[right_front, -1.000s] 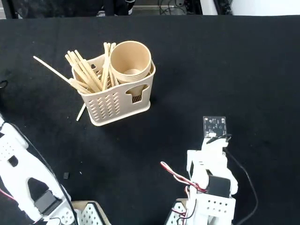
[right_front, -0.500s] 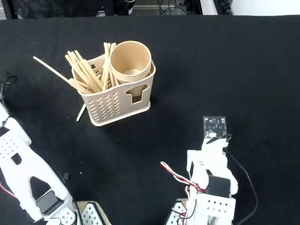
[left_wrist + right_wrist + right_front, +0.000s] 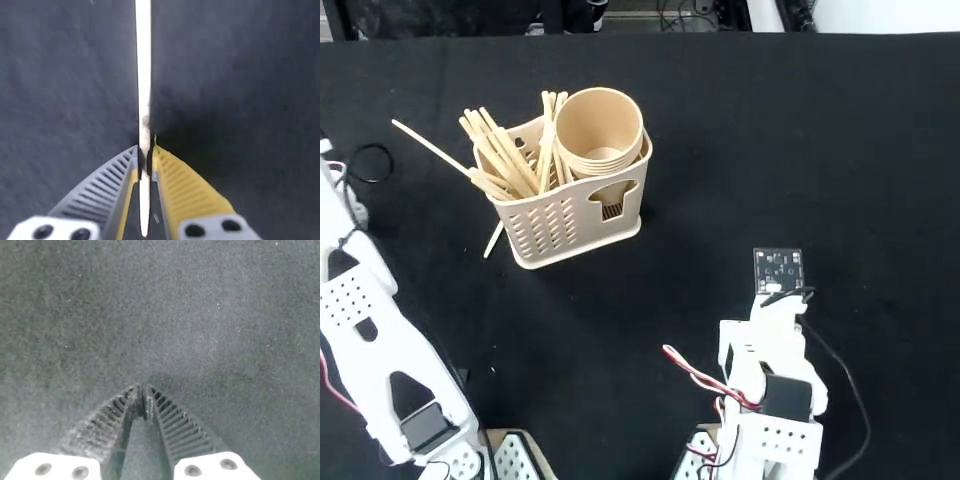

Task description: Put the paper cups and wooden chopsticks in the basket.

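**Left arm sliding further up the table's left edge, chopstick pinched**

Over the last second your left arm [image 3: 365,330] is pushing away from its base along the left edge of the table [image 3: 800,140], drawing roughly level with the basket [image 3: 565,215]. The right arm [image 3: 767,370] is staying put.

In the left wrist view, your left gripper [image 3: 145,152] is clamping down on a chopstick [image 3: 143,75]. The stick is passing between the grey finger and the yellow finger, and it is running straight out past the tips over the black cloth. Whether its far end is touching the cloth, you cannot tell from here.

Your right gripper [image 3: 144,392] is sitting with its fingers pressed together on nothing, pointing down at bare cloth. Its arm is resting folded near the front edge of the table, well apart from the basket.

The basket is standing upright left of the table's middle. The paper cups [image 3: 603,125] are sitting stacked in its right end. A bundle of chopsticks [image 3: 500,155] is leaning out of its left end, one of them poking far out to the left. A stray chopstick [image 3: 493,240] is lying on the cloth just beside the basket's left corner. A black cable [image 3: 370,160] is looping near your left arm's tip.
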`<state>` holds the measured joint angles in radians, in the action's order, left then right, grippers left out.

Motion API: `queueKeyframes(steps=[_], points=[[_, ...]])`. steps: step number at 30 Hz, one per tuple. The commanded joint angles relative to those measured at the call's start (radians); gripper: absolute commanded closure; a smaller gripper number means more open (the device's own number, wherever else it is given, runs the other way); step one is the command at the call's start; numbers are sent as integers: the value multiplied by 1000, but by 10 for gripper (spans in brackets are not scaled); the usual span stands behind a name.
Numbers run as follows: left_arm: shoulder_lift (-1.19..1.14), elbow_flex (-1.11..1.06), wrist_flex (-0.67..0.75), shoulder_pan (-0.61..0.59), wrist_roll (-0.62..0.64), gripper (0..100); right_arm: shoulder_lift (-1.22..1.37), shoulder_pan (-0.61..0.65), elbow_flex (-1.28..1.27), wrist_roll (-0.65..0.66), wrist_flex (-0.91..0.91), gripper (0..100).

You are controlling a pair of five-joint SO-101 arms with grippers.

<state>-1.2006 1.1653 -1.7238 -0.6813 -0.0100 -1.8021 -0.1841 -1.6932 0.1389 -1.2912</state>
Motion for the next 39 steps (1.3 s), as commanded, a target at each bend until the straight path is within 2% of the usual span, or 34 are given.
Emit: queueKeyframes(steps=[1, 5, 10, 13, 17, 21, 26, 32, 35, 39], points=[[255, -472, -35, 82, 3, 970, -67, 11, 8, -3, -3, 985], [528, -819, 58, 107, -38, 970, -67, 11, 8, -3, -3, 985], [855, -1343, 384, 125, -48, 970, -67, 11, 8, -3, -3, 985], [1053, -1561, 500, 147, -68, 960, -67, 11, 8, -3, -3, 985], [1241, -1678, 520, 147, -178, 802, -67, 11, 8, -3, -3, 985], [1335, -1646, 546, 145, -221, 677, -67, 11, 8, -3, -3, 985], [1254, -1455, 594, 147, -160, 672, -67, 11, 8, -3, -3, 985], [919, -1095, 523, 179, -94, 672, -67, 11, 8, -3, -3, 985], [723, -895, 430, 193, -94, 675, -67, 11, 8, -3, -3, 985], [474, -624, 331, 165, -98, 759, -67, 11, 8, -3, -3, 985]])
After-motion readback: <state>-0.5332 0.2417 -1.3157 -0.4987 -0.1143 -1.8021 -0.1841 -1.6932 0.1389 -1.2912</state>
